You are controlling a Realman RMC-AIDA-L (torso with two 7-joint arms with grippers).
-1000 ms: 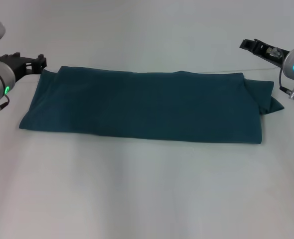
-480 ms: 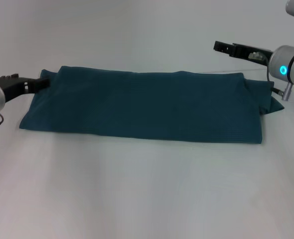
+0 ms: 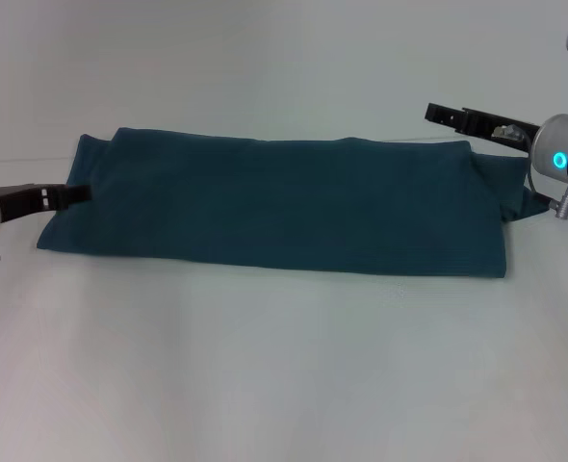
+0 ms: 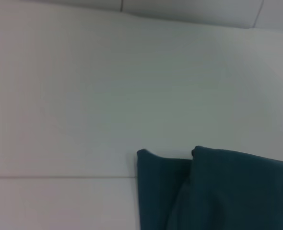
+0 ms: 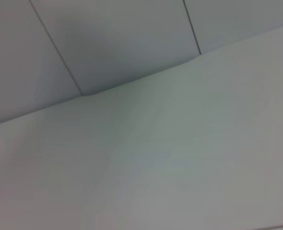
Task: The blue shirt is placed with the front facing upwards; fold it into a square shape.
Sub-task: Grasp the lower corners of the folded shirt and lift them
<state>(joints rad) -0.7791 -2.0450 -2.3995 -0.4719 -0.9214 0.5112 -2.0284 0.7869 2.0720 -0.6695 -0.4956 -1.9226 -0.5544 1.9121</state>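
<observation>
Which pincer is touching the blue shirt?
The left pincer: its tip meets the blue shirt at its end edge. The right pincer hovers above.

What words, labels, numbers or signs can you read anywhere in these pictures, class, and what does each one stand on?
None can be read.
The blue shirt lies folded into a long band on the white table and shows plain cloth only, with no print or label in sight.
The left gripper and the right gripper carry no readable marks; the arms show only small glowing lights, not text.
</observation>
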